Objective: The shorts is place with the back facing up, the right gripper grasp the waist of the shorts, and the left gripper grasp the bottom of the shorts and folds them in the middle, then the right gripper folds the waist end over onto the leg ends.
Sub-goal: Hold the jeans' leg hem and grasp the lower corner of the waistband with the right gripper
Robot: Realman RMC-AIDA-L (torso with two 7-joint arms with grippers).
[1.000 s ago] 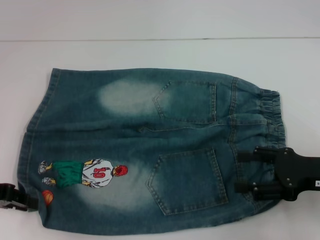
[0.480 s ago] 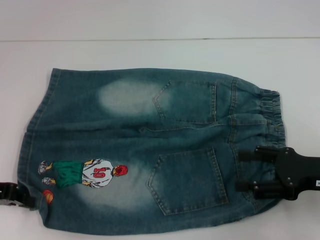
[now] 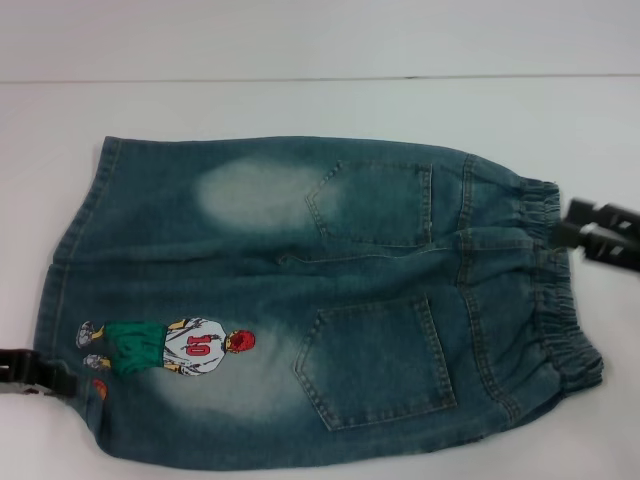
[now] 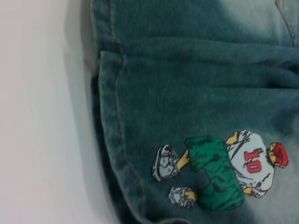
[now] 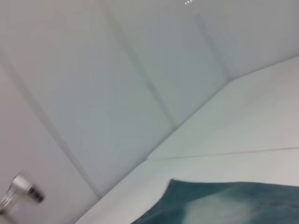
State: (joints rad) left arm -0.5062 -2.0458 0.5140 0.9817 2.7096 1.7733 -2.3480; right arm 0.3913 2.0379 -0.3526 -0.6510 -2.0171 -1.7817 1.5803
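Observation:
The blue denim shorts (image 3: 300, 300) lie flat on the white table (image 3: 300, 105), back up, with two pockets showing. Their elastic waist (image 3: 548, 270) points right and the leg hems (image 3: 70, 270) point left. My right gripper (image 3: 572, 226) hovers just off the waist's far right end, fingers apart, holding nothing. My left gripper (image 3: 30, 370) sits at the near leg hem, beside the printed basketball player (image 3: 165, 347). The left wrist view shows that print (image 4: 224, 168) and the hem seam (image 4: 117, 121) up close. A corner of the shorts (image 5: 224, 205) appears in the right wrist view.
Bare white table surrounds the shorts, with a wide strip behind them. The table's back edge (image 3: 320, 78) meets a pale wall. Part of my left arm shows in front of the wall panels in the right wrist view.
My right gripper has lifted off the near part of the waistband and moved back and to the right, off the shorts. My left gripper has shifted slightly along the hem.

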